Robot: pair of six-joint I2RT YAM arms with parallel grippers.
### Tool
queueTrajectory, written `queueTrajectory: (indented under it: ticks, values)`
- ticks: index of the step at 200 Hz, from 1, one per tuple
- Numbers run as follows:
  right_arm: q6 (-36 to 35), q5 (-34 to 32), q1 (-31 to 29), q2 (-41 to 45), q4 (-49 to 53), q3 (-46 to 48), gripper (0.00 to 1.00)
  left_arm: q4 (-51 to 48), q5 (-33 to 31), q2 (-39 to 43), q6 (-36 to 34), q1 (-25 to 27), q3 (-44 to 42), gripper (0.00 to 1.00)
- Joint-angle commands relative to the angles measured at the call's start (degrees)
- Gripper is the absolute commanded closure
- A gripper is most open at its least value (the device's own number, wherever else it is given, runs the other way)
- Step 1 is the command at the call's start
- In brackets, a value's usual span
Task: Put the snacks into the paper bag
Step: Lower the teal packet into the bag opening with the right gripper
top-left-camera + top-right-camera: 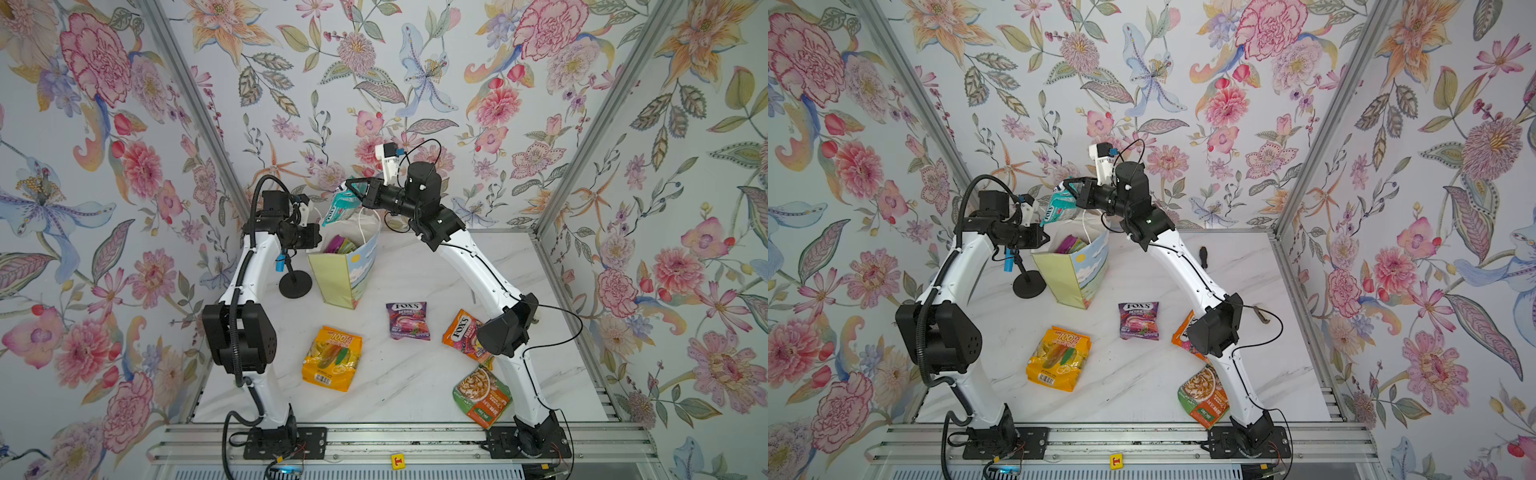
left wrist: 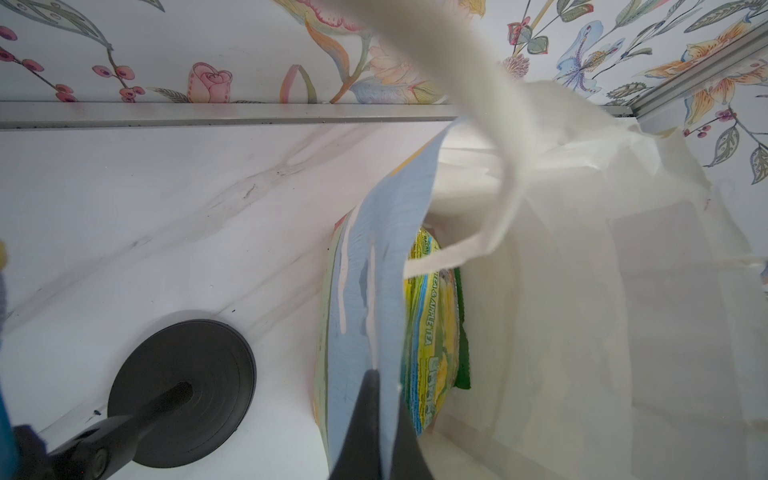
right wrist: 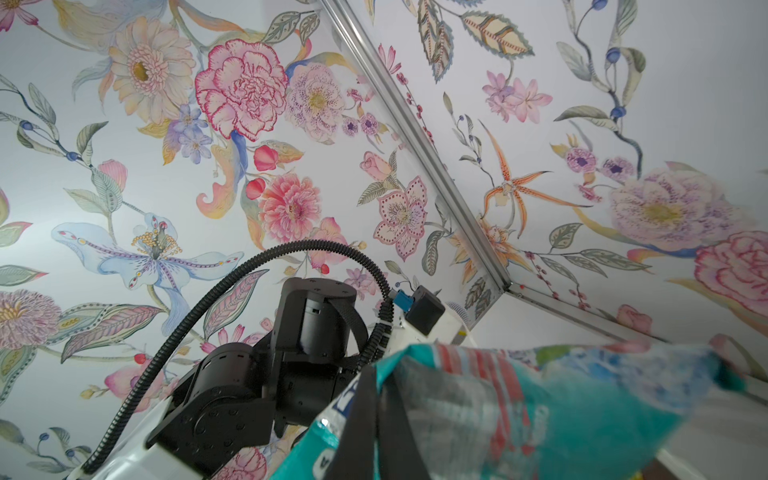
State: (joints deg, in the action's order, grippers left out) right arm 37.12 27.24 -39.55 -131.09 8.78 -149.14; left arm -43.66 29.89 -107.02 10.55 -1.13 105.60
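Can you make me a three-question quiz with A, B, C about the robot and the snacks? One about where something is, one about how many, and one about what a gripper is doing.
1. Where is the teal packet?
A. on the floor
B. in the air over the paper bag
C. behind the wall

2. How many snack packets lie on the table outside the bag?
A. two
B. six
C. four

3. What are the jaws of the left gripper doing?
A. pinching the bag's wall
B. standing wide open
C. gripping a snack

Answers:
1 B: the right gripper holds it above the bag's open top.
2 C: the yellow-orange packet, purple packet, orange packet and green-orange packet lie there.
3 A: the left wrist view shows them shut on the blue-painted wall.
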Motion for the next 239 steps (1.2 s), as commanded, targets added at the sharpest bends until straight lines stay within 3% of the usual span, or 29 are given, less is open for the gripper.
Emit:
queueTrajectory:
  ticks: [1,130,239]
  values:
    - [0.17,2.64,-0.28,3.10,-0.47,1.66,1.00,0.15,0.96,2.26,0.26,-0.69,-0.52,0.98]
    - [-2.75,2.07,0.17,13.88,-0.13,21.76,1.00,-0.02,0.78,2.23,0.18,-0.65,-0.41,0.98]
    - [0.58,2.92,2.19,14.99,0.96,27.74,1.00,-0.11,0.70,2.32,0.09,-0.70,-0.24,0.98]
